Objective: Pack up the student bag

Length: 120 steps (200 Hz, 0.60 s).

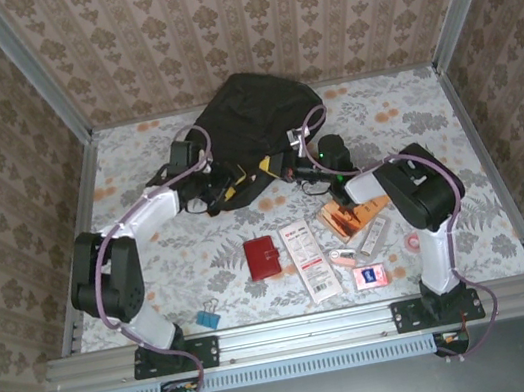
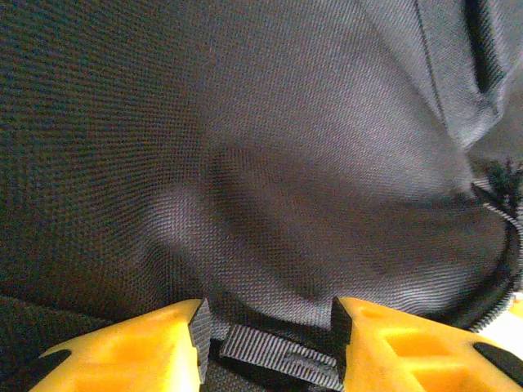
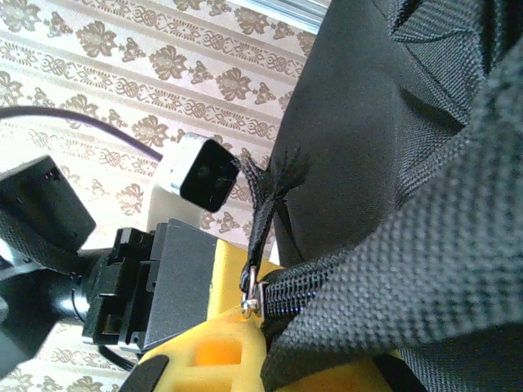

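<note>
The student bag (image 1: 250, 115), black and rounded, lies at the back middle of the table. My left gripper (image 1: 228, 190) is at its front left edge. In the left wrist view its yellow fingers (image 2: 155, 347) stand apart against the black fabric (image 2: 245, 147). A ribbed webbing strap (image 2: 278, 353) lies between the pads, touching the right one. My right gripper (image 1: 284, 165) is at the bag's front right edge. In the right wrist view it (image 3: 282, 343) is shut on the bag's zipper edge (image 3: 327, 286), with the metal zipper pull (image 3: 252, 296) at its fingertip. A wide strap (image 3: 425, 245) crosses over it.
On the floral table in front of the bag lie a red wallet (image 1: 263, 257), a white packet (image 1: 310, 261), an orange pack (image 1: 352, 217), a pink item (image 1: 370, 276), a tape roll (image 1: 412, 243) and a blue binder clip (image 1: 208, 319). Walls enclose three sides.
</note>
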Each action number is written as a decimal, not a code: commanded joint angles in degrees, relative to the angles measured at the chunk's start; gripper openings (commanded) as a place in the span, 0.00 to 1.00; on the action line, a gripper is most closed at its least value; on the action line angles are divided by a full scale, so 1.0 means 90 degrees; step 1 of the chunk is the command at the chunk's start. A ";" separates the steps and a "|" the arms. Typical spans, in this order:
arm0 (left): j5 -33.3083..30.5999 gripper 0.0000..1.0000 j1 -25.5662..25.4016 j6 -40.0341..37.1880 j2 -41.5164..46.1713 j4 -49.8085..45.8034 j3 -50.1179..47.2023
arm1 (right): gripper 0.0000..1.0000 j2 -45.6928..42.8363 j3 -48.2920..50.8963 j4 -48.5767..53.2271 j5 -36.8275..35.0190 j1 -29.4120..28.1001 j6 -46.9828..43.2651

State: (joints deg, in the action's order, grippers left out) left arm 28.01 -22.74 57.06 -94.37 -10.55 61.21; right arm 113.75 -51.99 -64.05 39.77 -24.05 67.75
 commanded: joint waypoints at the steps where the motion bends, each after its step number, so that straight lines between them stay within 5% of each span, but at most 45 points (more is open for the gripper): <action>1: 0.0302 0.46 0.0026 0.0623 0.0071 0.0953 -0.0304 | 0.00 0.0006 -0.0180 -0.1321 0.0147 -0.0071 0.0476; 120: -0.0124 0.39 0.0252 0.0253 0.0480 0.0931 -0.0068 | 0.00 -0.0052 -0.0197 -0.1312 0.0386 -0.0257 0.0431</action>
State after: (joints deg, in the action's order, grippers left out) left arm 27.83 -20.95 61.19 -92.07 -2.52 58.57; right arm 114.61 -52.01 -68.82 39.66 -25.21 70.74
